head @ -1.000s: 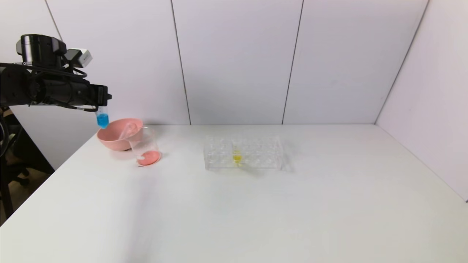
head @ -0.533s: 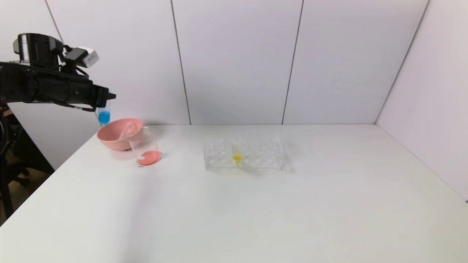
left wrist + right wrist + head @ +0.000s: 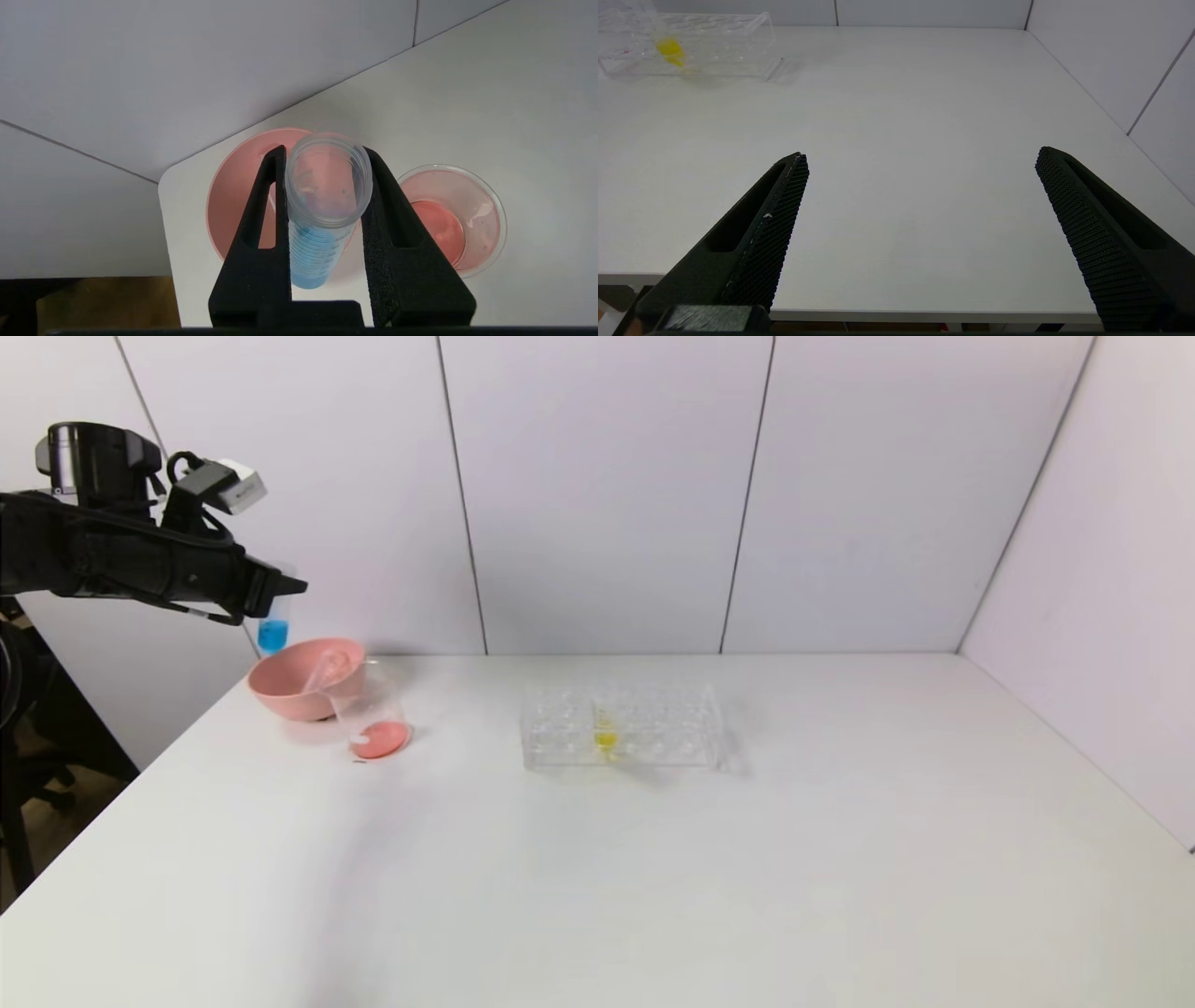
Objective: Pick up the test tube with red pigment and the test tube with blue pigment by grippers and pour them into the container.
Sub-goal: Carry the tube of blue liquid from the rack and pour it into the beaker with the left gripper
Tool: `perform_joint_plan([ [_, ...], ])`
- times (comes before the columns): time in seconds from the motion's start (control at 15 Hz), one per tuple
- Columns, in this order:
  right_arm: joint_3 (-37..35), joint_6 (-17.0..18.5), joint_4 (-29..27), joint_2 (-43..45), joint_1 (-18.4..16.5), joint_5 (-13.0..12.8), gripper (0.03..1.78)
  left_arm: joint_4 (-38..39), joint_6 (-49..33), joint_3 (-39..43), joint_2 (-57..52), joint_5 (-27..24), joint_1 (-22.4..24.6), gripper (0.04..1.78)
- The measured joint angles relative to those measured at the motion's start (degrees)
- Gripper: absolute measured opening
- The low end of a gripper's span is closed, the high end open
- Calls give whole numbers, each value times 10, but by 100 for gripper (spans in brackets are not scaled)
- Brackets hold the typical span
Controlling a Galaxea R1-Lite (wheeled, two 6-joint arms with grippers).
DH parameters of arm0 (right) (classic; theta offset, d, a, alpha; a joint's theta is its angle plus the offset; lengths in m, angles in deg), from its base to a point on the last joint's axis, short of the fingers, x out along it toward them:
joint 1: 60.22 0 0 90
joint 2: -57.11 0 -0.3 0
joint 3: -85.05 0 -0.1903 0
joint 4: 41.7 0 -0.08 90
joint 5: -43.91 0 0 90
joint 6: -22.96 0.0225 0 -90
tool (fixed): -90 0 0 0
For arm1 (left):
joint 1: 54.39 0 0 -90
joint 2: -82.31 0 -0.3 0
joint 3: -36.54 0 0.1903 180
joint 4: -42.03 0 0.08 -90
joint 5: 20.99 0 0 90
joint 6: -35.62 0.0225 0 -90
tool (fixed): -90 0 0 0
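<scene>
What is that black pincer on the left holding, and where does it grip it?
The left pincer holds the blue test tube, clamped just below its open rim.

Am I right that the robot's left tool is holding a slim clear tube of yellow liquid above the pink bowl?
Not quite: the slim clear tube clamped in the left tool above the round pink bowl holds bright blue liquid, as the left wrist view shows.

The matte black left arm (image 3: 121, 565) is carrying a small white-grey camera box (image 3: 229, 487). Thin black cables (image 3: 191, 527) are looping along it. The black wedge-shaped gripper fingers (image 3: 770, 224) are showing ribbed pads.

Bright blue liquid in test tube (image 3: 317, 233); pink bowl (image 3: 294, 686); yellow tube (image 3: 606, 735).
</scene>
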Motion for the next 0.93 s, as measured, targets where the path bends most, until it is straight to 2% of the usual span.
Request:
perform_joint_plan([
  [0.4,0,0,0,0,0,0,177,-30,33,-14,7,-34,4,45],
  [0.6,0,0,0,0,0,0,177,-44,84,-23,9,-75,16,45],
  [0.93,0,0,0,0,0,0,177,-86,169,-36,9,-83,26,45],
])
